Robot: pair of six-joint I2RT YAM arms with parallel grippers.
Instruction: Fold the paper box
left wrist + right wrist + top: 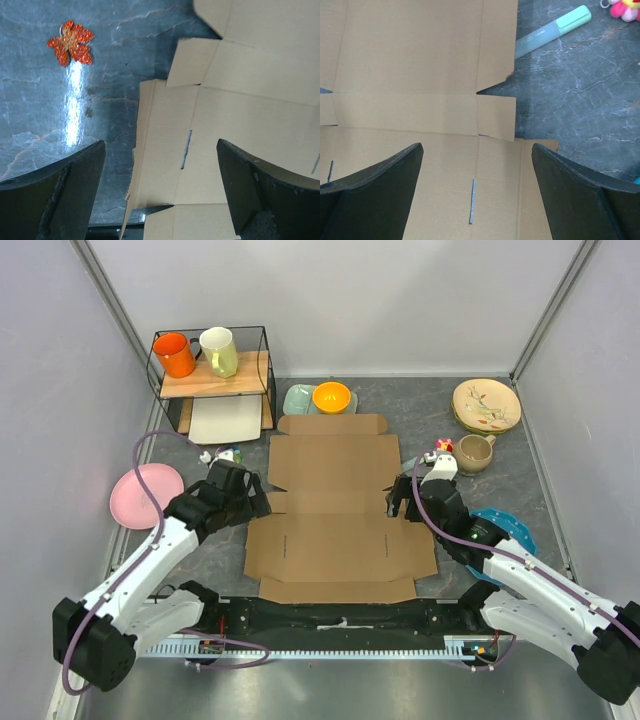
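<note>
The box (335, 505) lies flat and unfolded on the table (420, 415), no flap raised. The left gripper (245, 495) hovers over the box's left edge, jaws spread wide and holding nothing. The right gripper (405, 502) hovers over its right edge, just as empty. My worry is that a finger fails to catch under a flap and shoves the whole sheet sideways. That could send it into the highlighter (552, 31) just right of the box, or the bowl (332, 397) at its far flap.

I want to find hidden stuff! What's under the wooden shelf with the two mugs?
A white flat sheet lies under the wooden shelf, sticking out at the front. The shelf board covers its back part, so anything farther behind cannot be seen.
</note>
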